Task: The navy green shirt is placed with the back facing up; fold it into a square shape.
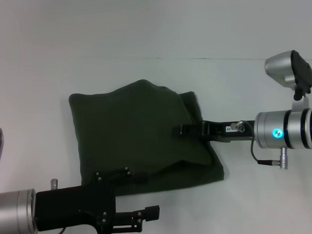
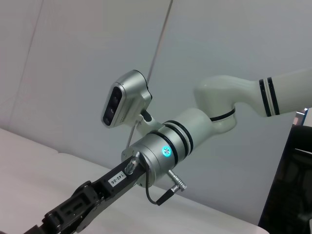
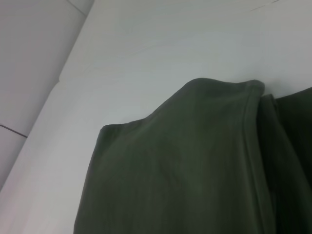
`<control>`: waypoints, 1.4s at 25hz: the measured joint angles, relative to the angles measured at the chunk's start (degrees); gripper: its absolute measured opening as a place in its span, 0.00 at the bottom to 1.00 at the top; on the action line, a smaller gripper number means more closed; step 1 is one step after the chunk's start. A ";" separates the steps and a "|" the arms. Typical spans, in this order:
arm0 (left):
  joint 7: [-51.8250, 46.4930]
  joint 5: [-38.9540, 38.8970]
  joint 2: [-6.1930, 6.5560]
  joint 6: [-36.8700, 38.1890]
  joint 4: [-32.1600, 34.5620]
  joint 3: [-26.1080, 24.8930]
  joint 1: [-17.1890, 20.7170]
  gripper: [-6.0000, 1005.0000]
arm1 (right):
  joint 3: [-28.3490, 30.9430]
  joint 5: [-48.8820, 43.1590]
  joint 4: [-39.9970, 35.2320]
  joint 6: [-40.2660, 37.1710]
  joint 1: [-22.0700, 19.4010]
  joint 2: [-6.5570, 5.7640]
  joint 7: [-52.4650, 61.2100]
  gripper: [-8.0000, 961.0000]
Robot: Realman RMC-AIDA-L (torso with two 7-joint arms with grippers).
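The navy green shirt lies on the white table as a rough square, plain side up, with a raised hump along its far edge; the same hump fills the right wrist view. My right gripper reaches in from the right over the shirt's right half. Its fingers are open at the cloth. At the shirt's near edge, my left gripper is open and holds nothing. The left wrist view looks up at the right gripper.
The table's far edge runs across the back, meeting a pale wall. Bare table surface surrounds the shirt on all sides. The right arm's wrist camera sticks up above the arm.
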 joint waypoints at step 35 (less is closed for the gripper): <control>-1.79 -0.02 0.00 -1.29 -0.19 -0.49 -0.01 0.81 | 0.63 10.83 -0.82 -3.40 -2.24 0.05 -14.28 0.05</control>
